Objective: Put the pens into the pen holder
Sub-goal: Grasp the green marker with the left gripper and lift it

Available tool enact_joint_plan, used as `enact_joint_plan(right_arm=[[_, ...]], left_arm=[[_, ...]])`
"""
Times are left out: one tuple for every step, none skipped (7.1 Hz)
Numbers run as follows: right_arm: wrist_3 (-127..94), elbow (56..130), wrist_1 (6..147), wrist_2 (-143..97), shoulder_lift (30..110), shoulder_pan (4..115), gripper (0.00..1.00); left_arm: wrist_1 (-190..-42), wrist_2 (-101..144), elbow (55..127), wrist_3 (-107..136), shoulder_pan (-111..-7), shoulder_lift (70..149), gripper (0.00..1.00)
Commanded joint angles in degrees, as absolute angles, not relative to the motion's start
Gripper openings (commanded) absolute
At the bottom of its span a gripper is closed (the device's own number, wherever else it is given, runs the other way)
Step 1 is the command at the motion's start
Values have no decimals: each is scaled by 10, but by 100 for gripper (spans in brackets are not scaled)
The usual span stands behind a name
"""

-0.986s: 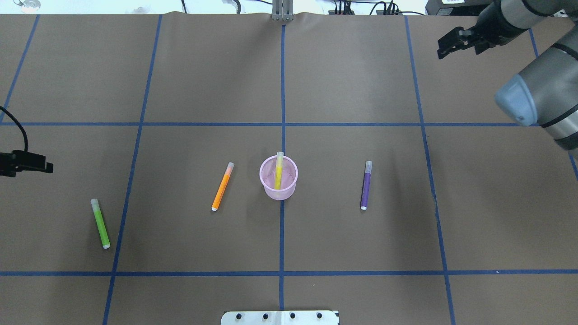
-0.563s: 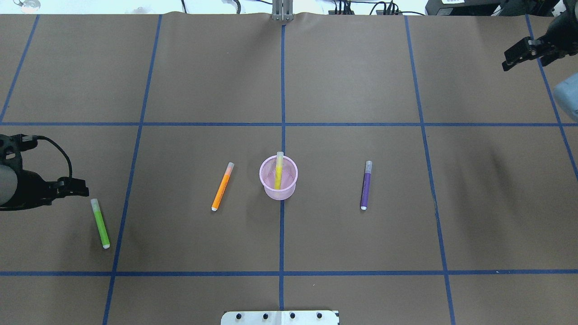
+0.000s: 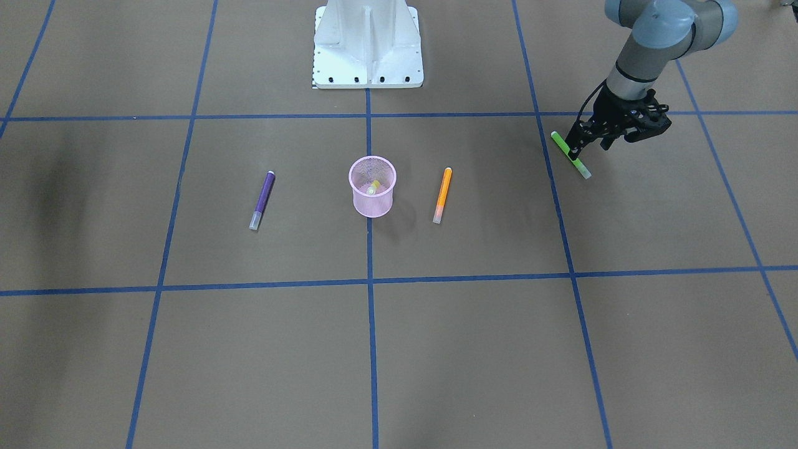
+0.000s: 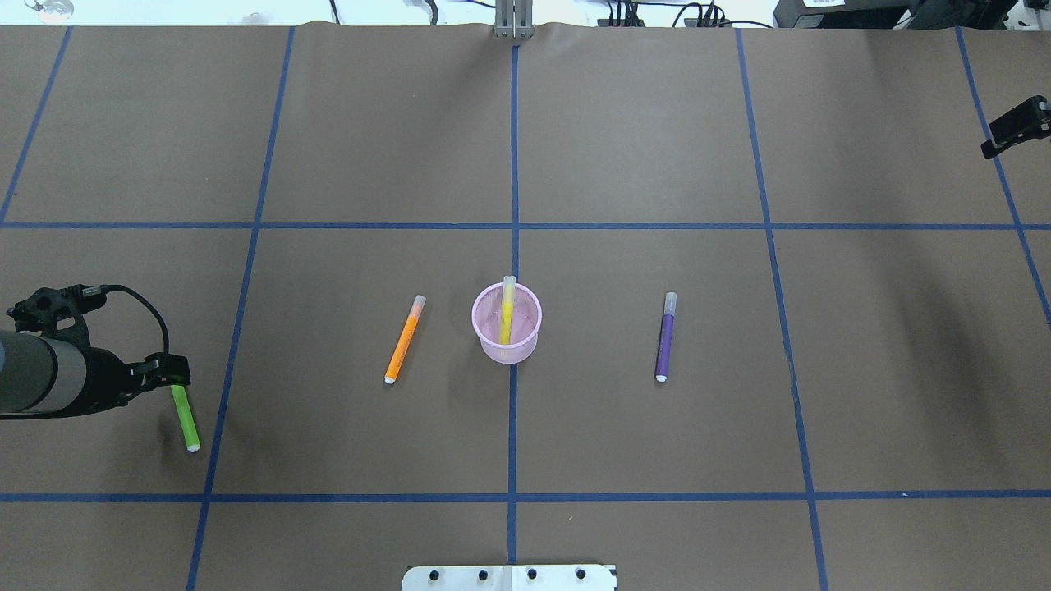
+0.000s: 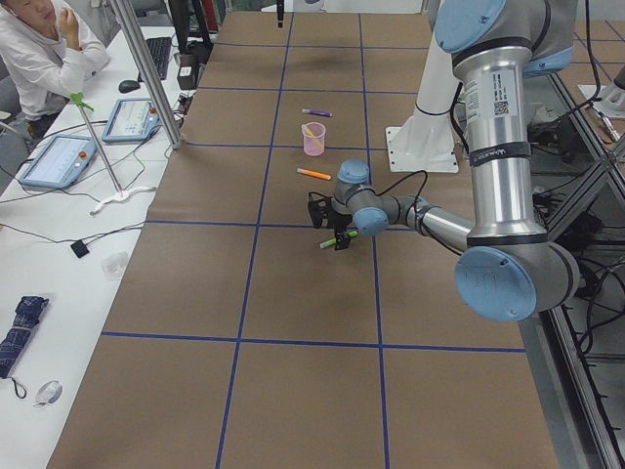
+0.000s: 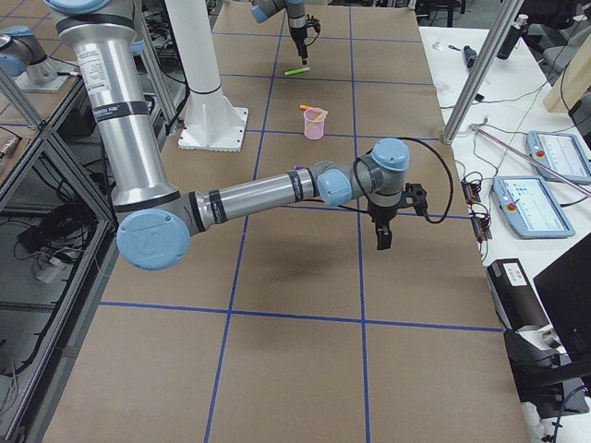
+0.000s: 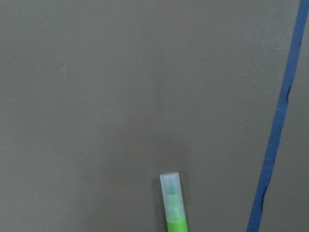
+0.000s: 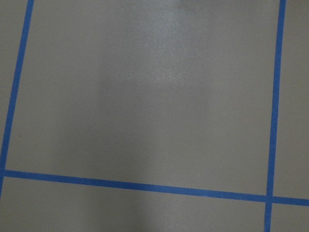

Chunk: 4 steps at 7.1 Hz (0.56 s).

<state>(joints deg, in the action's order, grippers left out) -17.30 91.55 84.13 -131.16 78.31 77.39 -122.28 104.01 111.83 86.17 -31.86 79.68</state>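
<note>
The pink mesh pen holder [image 4: 507, 349] [image 3: 372, 202] stands at the table's middle with a yellow pen [image 4: 507, 316] leaning inside it. The orange pen [image 4: 405, 341] [image 3: 442, 194] lies to its left and the purple pen [image 4: 666, 336] [image 3: 262, 199] to its right. The green pen [image 4: 185, 423] [image 3: 581, 167] [image 7: 175, 208] lies far left. My left gripper [image 4: 172, 373] [image 3: 586, 148] is low over the green pen's capped end with its fingers apart, holding nothing. My right gripper [image 4: 1014, 130] [image 6: 381, 242] hangs empty at the far right edge; it is open.
The white robot base [image 3: 368, 43] [image 4: 509, 577] stands at the near middle edge. Blue tape lines [image 4: 513, 164] grid the brown table. Beyond the far edge are metal posts [image 5: 146, 78], tablets [image 5: 59, 156] and a seated person [image 5: 39, 49].
My left gripper has moved right and toward the table's near edge, onto the green pen's capped end. My right arm has pulled back to the right edge. The pens and holder have not moved.
</note>
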Motion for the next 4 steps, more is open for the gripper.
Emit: enact_joint_plan(right_arm=[[-172, 917, 840, -1317, 790, 777, 100], [-172, 916, 840, -1317, 790, 777, 100], [-173, 916, 840, -1317, 791, 777, 100], [-173, 916, 840, -1317, 790, 777, 100]], left_arm=[[-1195, 1038, 1111, 865, -312, 816, 64], [-1195, 1038, 1106, 865, -302, 820, 60], [-1195, 1038, 1104, 865, -296, 823, 47], [-1195, 1038, 1103, 864, -295, 824, 37]])
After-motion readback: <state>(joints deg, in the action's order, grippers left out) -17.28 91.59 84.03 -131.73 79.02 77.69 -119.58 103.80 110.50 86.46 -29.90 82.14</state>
